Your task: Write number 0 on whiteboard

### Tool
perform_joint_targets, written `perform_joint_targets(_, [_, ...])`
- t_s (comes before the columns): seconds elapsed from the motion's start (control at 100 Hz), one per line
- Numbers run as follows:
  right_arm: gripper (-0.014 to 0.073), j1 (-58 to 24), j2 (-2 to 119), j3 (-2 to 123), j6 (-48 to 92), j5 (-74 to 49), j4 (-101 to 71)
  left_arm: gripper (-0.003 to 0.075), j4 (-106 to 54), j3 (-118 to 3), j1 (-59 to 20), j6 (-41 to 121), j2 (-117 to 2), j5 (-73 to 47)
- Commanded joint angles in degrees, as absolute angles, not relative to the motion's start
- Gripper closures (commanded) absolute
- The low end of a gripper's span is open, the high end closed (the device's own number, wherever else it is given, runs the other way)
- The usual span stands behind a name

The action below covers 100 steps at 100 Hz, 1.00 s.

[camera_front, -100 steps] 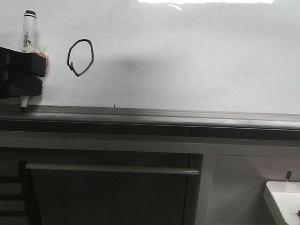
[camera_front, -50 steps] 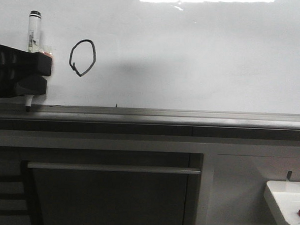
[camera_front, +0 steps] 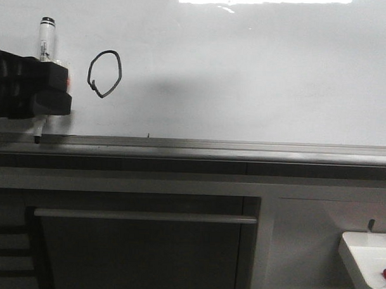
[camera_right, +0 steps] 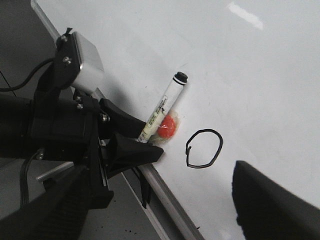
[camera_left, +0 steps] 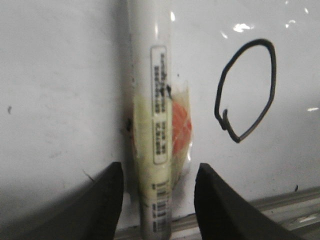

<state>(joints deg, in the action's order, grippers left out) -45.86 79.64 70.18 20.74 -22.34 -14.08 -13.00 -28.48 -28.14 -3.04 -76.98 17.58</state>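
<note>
The number 0 (camera_front: 105, 73) is already drawn on the whiteboard (camera_front: 259, 77), a closed black loop with a small tail at its lower left. It lies to the right of the left gripper (camera_front: 52, 95), near it but not touching. This gripper has the marker (camera_front: 46, 35) between its two open fingers (camera_left: 102, 200). The marker's long axis stands almost upright, flat along the board, with the cap end up and the tip (camera_front: 37, 139) down just above the grey ledge (camera_front: 199, 146). From these views I cannot tell if the tip touches the ledge. An orange spot (camera_left: 180, 125) sits at the marker body under clear tape.

The left arm is clearly the nearer one to the loop. The right gripper (camera_right: 150, 200) shows only its dark fingers at the border of its own view, spread wide and holding nothing.

I judge that the writing is finished, so the next move is probably to pull the left gripper away and leave the marker. The small white tray (camera_front: 360, 252) at the lower right is well apart
</note>
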Motion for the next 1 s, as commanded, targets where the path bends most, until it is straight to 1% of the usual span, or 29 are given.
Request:
perform_joint_targets(0.0, [0.0074, -45.34, 77.53, 72.13, 21.02, -18.96, -14.37, 0.0393, -13.96, -30.36, -27.77, -1.84, -73.83, 21.8])
perform_joint_targets(0.18, [0.0083, -44.93, 77.18, 72.13, 21.02, -20.79, -14.37, 0.0393, -13.96, -30.36, -27.77, 0.0, -68.16, 19.21])
perform_joint_targets(0.21, [0.0099, -44.54, 77.17, 72.13, 21.02, -21.29, -14.37, 0.0394, -13.96, -30.36, -27.77, 0.0, -67.26, 18.76])
perform_joint_targets(0.26, [0.0156, -44.05, 76.72, 72.13, 21.02, -21.77, -14.37, 0.0395, -13.96, -30.36, -27.66, 0.35, -65.75, 18.37])
perform_joint_targets(0.3, [0.024, -43.5, 76.01, 71.82, 21.02, -21.87, -14.37, 0.0399, -13.96, -30.36, -27.66, 1.43, -64.35, 17.79])
perform_joint_targets(0.31, [0.0276, -43.48, 75.88, 71.55, 21.02, -21.87, -14.37, 0.0402, -13.96, -30.36, -27.66, 1.58, -64.09, 17.7])
perform_joint_targets(0.33, [0.0316, -43.18, 75.37, 71.45, 21.02, -21.75, -14.37, 0.0417, -13.96, -30.36, -27.66, 1.59, -63.3, 17.27])
perform_joint_targets(0.34, [0.0358, -43.15, 75.04, 71.2, 21.02, -21.75, -14.37, 0.0423, -14.11, -30.36, -27.66, 1.59, -62.74, 17.14])
perform_joint_targets(0.35, [0.0403, -42.99, 74.69, 70.95, 21.02, -21.75, -14.37, 0.044, -14.28, -30.36, -27.46, 1.59, -62.2, 16.86])
perform_joint_targets(0.37, [0.0449, -42.59, 74.29, 70.68, 21.02, -21.75, -14.37, 0.0472, -14.47, -30.36, -27.36, 1.59, -61.63, 16.51])
perform_joint_targets(0.38, [0.0496, -42.56, 74.05, 70.37, 21.02, -21.75, -14.37, 0.0485, -14.48, -30.36, -27.39, 1.59, -61.34, 16.34])
perform_joint_targets(0.39, [0.0519, -42.41, 73.57, 70.22, 21.02, -21.61, -14.37, 0.0498, -14.48, -30.36, -27.17, 1.59, -60.77, 16.16])
perform_joint_targets(0.4, [0.0565, -42.12, 73.12, 69.88, 21.02, -21.51, -14.37, 0.0543, -14.48, -30.36, -27.11, 1.59, -60.17, 15.69])
perform_joint_targets(0.41, [0.0588, -42.12, 72.88, 69.67, 21.02, -21.51, -14.37, 0.0543, -14.48, -30.36, -27.11, 1.59, -59.87, 15.69])
perform_joint_targets(0.44, [0.0672, -41.74, 71.87, 68.8, 21.02, -21.07, -14.37, 0.0625, -14.48, -30.36, -26.71, 1.59, -58.58, 14.99])
perform_joint_targets(0.45, [0.0663, -41.65, 71.6, 68.27, 21.02, -20.93, -14.37, 0.0642, -14.48, -30.36, -26.69, 1.59, -58.25, 14.88])
perform_joint_targets(0.47, [0.0657, -41.49, 70.74, 67.72, 21.02, -20.55, -14.37, 0.071, -14.08, -30.36, -26.42, 1.83, -56.91, 14.48])
perform_joint_targets(0.49, [0.0652, -41.32, 69.8, 66.84, 21.02, -20.09, -14.37, 0.0742, -13.82, -30.36, -26.27, 2.03, -56.21, 14.34])
perform_joint_targets(0.61, [0.0648, -41.05, 63.01, 59.79, 21.02, -14.54, -12.25, 0.0741, -11.89, -29.93, -25.78, 3.89, -49.83, 14.03])
perform_joint_targets(0.8, [0.0648, -41.05, 47.98, 43.33, 21.02, -2.84, -11.14, 0.0741, -9.92, -25.79, -25.78, 7.2, -38.05, 14.41])
perform_joint_targets(0.99, [0.0648, -40.51, 34.48, 29.34, 21.02, -0.38, -11.14, 0.0741, -6.9, -20.31, -25.78, 7.54, -26.59, 12.36])
